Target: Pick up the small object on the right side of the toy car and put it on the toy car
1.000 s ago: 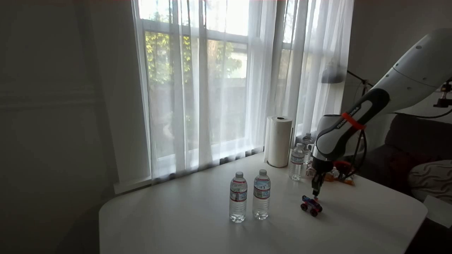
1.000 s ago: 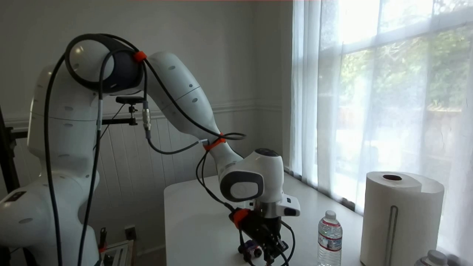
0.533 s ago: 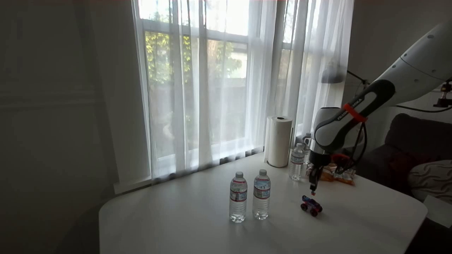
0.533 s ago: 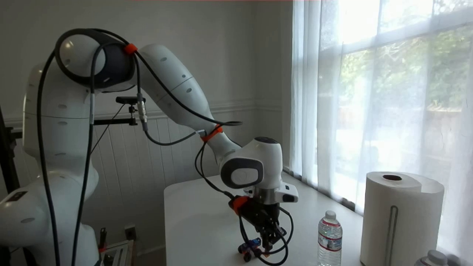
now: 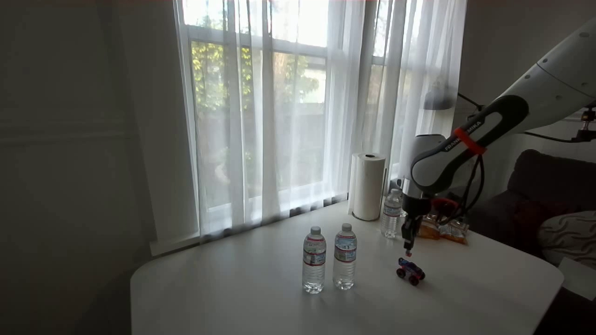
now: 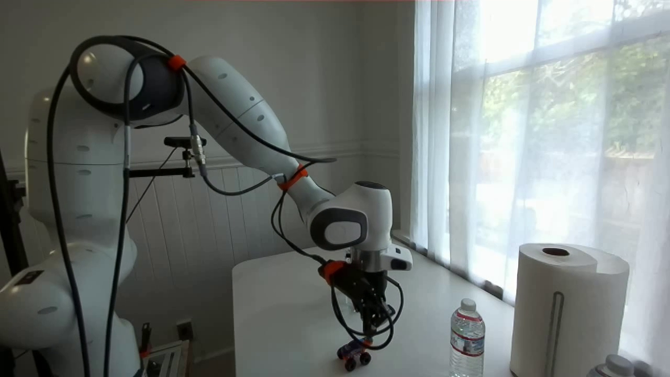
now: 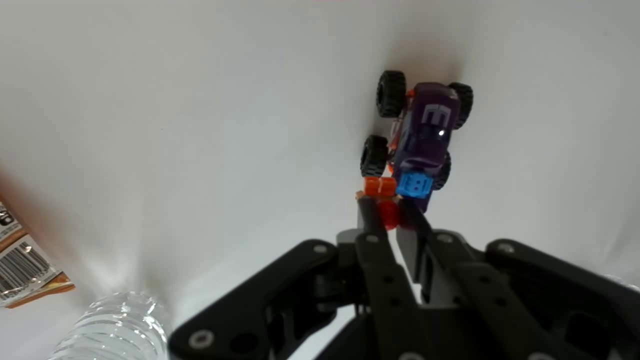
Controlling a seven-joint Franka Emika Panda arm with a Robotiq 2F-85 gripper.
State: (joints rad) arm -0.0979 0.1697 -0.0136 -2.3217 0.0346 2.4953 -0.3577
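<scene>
At one o'clock from the claw [image 7: 388,206] in the wrist view, the car [image 7: 425,145] stands on its wheels on the desk [image 7: 225,125], probably a steady base. The claw is clamped on the piece [image 7: 380,186] and holds it off the desk, likely to clear the car; its orange part pokes past that grip, presumably left free to land first.

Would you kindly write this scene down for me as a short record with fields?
Table: white
Gripper: closed on the small object
Object colours: red and orange
Toy car: purple, on its wheels on the table
Placement: object held close to the car, not yet released
Also there: water bottles, paper towel roll, packets
</scene>
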